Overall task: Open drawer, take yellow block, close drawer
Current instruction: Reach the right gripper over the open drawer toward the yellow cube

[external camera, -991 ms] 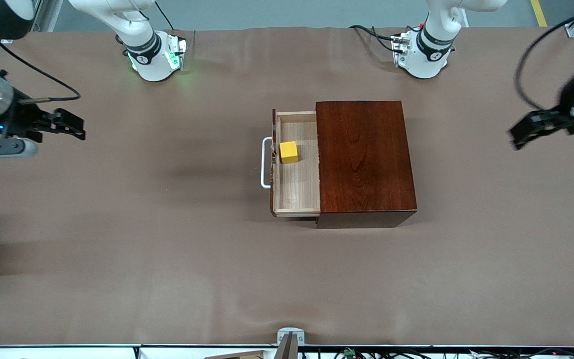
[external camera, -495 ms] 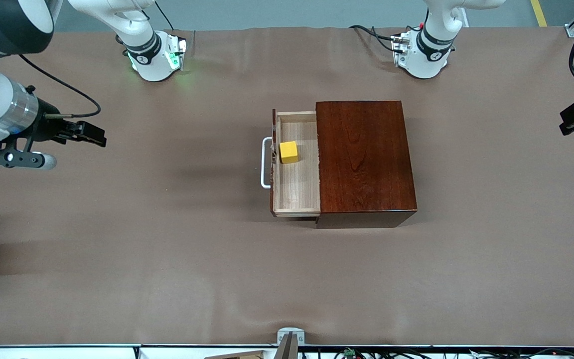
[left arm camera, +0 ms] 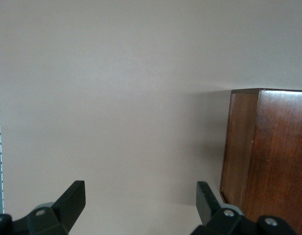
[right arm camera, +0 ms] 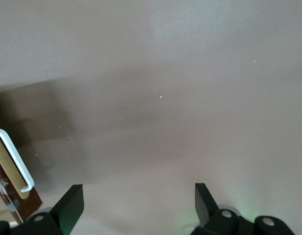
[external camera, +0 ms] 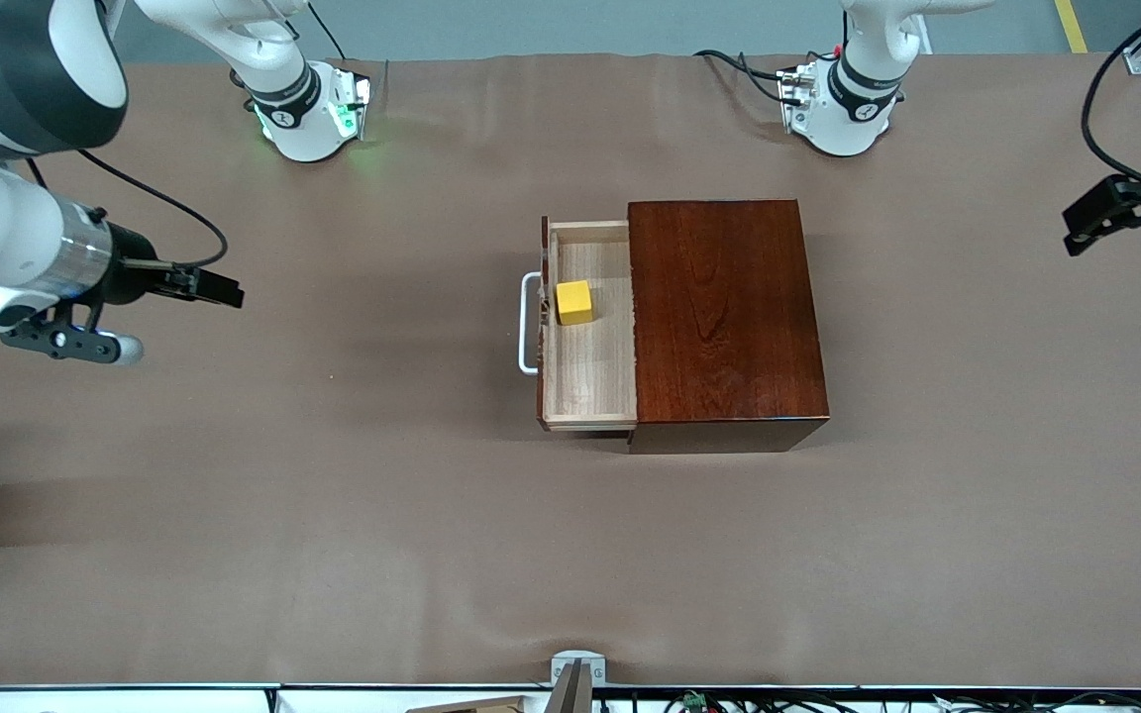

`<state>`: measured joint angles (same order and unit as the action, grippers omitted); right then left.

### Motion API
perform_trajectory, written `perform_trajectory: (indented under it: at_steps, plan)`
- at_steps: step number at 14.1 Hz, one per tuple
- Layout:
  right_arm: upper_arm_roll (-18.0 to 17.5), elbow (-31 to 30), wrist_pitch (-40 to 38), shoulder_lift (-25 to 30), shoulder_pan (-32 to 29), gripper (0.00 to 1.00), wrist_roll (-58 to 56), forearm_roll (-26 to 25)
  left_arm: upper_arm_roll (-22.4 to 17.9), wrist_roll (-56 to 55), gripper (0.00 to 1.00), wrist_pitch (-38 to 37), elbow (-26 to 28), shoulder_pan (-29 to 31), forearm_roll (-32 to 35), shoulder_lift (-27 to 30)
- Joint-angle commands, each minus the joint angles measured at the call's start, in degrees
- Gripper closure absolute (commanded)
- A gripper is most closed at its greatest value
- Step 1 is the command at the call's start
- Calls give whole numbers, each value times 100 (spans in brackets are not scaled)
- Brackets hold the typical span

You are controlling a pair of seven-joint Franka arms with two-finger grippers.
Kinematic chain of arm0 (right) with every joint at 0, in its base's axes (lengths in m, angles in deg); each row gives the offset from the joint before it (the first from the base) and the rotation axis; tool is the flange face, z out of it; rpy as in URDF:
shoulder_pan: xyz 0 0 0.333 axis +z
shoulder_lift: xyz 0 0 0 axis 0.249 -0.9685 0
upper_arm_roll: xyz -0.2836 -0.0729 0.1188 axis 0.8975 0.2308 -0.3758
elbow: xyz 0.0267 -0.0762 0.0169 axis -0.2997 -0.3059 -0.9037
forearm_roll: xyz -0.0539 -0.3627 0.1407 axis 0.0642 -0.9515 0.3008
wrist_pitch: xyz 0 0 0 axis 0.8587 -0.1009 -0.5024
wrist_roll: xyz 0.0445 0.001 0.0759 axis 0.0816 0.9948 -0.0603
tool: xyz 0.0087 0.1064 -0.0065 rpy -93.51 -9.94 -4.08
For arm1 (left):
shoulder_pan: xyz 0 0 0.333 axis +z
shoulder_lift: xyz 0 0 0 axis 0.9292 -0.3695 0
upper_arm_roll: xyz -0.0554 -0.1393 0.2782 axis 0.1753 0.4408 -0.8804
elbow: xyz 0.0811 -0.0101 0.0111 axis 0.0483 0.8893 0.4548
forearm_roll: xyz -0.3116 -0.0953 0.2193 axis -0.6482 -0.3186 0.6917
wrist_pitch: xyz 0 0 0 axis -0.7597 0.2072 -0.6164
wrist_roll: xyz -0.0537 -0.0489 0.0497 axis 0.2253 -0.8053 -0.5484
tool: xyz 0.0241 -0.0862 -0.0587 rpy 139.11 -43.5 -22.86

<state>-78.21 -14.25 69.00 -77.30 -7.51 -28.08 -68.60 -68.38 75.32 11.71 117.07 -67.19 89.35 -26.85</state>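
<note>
The drawer (external camera: 590, 381) stands pulled out of the dark reddish-brown wooden box (external camera: 724, 312), its white handle (external camera: 523, 327) facing the right arm's end of the table. The yellow block (external camera: 574, 302) sits on the drawer's pale floor, close to the handle side. My right gripper (external camera: 226, 291) hangs open and empty over bare table, well short of the handle. In the right wrist view the right gripper (right arm camera: 138, 196) has its fingers wide apart, with the handle (right arm camera: 13, 156) at the edge. My left gripper (external camera: 1090, 220) hovers open near the left arm's end of the table. In the left wrist view the left gripper (left arm camera: 140, 193) is empty, beside the box (left arm camera: 268, 161).
The brown table cover (external camera: 333, 495) stretches around the box. Both arm bases (external camera: 308, 114) stand along the edge of the table farthest from the front camera. Cables (external camera: 1105, 89) loop near the left arm.
My right gripper has moved across the table toward the drawer's handle. My left gripper has swung out toward the table's end and come partly back. Drawer and block have not moved.
</note>
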Motion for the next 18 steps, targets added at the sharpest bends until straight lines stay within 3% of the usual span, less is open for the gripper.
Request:
perform_trajectory:
  at_steps: [1, 8, 18]
  plan:
    - [13, 22, 51, -82, 353, 0, 846, 115, 111, 87, 0, 159, 214, 116, -92, 117]
    - [13, 48, 499, -345, 1548, 0, 3167, 115, 119, 88, 0, 124, 223, 134, -92, 108]
    - [13, 74, 1343, -864, 2692, 0, 6050, 273, 119, 88, 0, 274, 205, 151, -83, 73]
